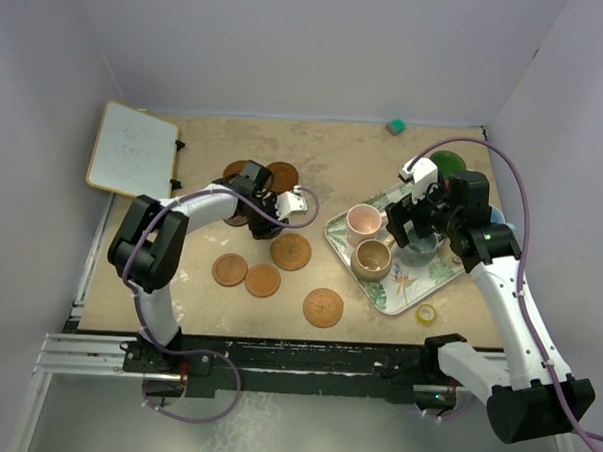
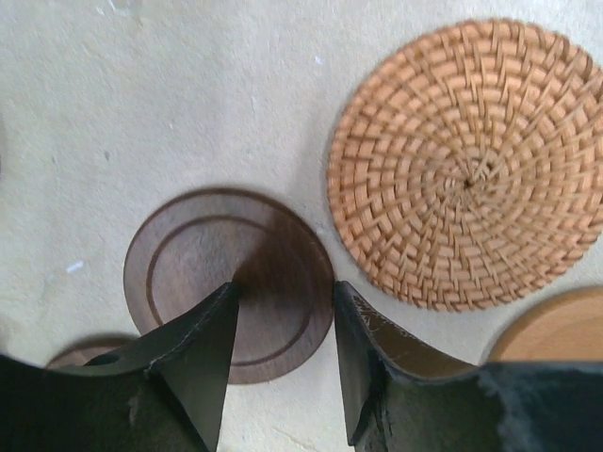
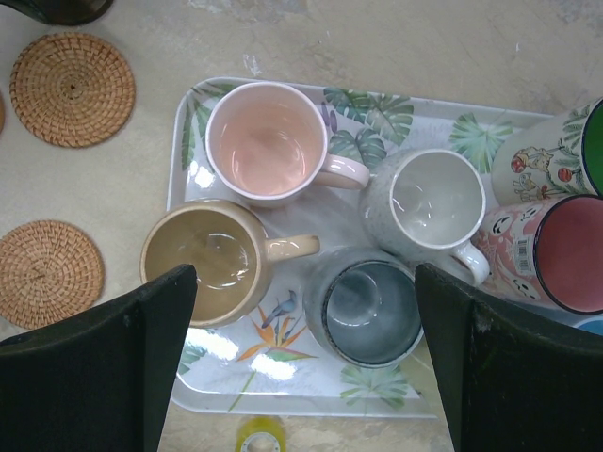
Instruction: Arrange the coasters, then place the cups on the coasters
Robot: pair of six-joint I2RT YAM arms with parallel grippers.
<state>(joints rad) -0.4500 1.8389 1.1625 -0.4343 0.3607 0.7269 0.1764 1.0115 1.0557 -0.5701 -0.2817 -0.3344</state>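
In the left wrist view a dark brown ringed coaster (image 2: 203, 273) lies flat on the table. My left gripper (image 2: 285, 292) hangs just over its right half, jaws narrowly open, one tip over its middle and the other at its rim. A woven coaster (image 2: 466, 165) lies just beyond. Several more coasters (image 1: 290, 252) are spread over the table. My right gripper (image 3: 306, 282) is wide open above the slate cup (image 3: 369, 309) on the tray (image 3: 181, 141). The pink cup (image 3: 266, 141), tan cup (image 3: 203, 259), grey cup (image 3: 424, 202) and red cup (image 3: 565, 254) stand close by.
A yellow tape roll (image 3: 261, 438) lies just off the tray's near edge. A white board (image 1: 133, 149) rests at the back left and a small green block (image 1: 395, 126) by the back wall. Walls close in on both sides.
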